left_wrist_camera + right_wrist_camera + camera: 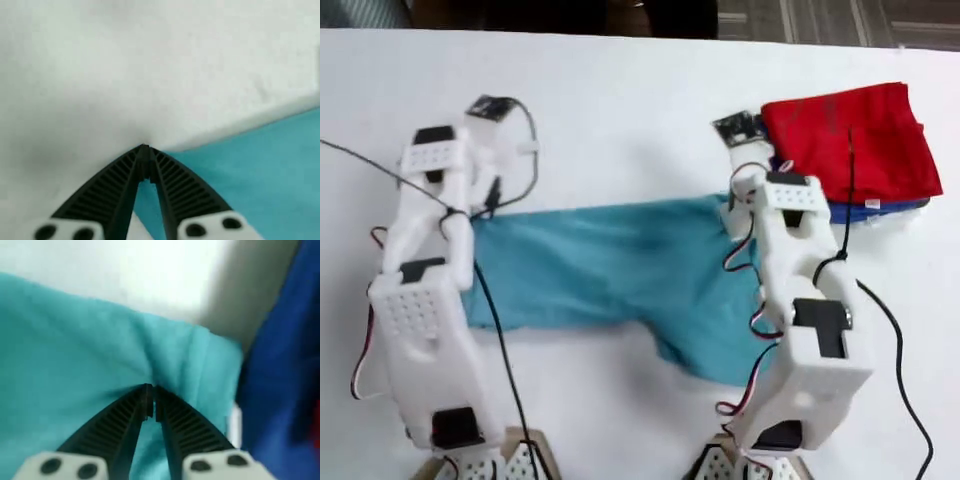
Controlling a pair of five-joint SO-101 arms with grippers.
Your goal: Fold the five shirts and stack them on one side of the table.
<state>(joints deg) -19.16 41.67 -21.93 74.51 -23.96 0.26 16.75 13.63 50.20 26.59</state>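
While a teal shirt (620, 265) crosses the table (620, 90), floor (820, 20) shows beyond.

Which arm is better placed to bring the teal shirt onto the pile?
Probably right: the right gripper pinches the teal shirt at the end beside the stacked red shirt; the left gripper is at the far end.

One teal shirt (610, 265), one red shirt (860, 135), one blue shirt (880, 209), two arms (420, 290) (800, 300).
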